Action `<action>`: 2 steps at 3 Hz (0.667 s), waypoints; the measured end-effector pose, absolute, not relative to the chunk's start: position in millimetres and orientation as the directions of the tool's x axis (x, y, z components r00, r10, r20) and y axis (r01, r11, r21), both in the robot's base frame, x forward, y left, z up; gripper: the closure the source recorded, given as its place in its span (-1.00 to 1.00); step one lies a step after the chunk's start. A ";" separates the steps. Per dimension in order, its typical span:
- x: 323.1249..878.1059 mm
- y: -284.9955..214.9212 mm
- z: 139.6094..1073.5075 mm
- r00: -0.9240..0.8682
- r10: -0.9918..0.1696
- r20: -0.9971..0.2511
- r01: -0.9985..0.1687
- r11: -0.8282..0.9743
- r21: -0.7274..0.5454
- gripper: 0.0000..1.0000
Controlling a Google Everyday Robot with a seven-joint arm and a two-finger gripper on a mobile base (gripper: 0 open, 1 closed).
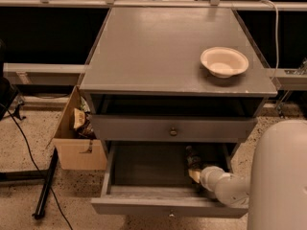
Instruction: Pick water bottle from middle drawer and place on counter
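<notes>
The middle drawer (168, 206) stands pulled out under the grey cabinet, its dark floor showing. My gripper (193, 161) reaches down into its right half from the white arm (230, 188). The water bottle is the dark upright shape at the gripper's fingers. The counter (158, 47) is the cabinet's flat grey top, with a cream bowl (224, 61) at its right front.
The upper drawer (144, 127) with a round knob is pushed in. An open cardboard box (76, 147) sits on the floor left of the cabinet, with a black stand leg (45, 186) and cable beside it. My white arm body (280, 176) fills the lower right.
</notes>
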State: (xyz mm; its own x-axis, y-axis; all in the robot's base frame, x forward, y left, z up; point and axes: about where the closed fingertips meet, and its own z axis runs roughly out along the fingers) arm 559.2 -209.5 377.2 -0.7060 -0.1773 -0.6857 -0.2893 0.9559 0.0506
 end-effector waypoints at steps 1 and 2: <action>559.2 -209.5 377.2 -0.706 -0.177 -0.686 -0.289 0.956 0.051 0.45; 559.2 -209.5 377.2 -0.706 -0.177 -0.686 -0.289 0.956 0.051 0.90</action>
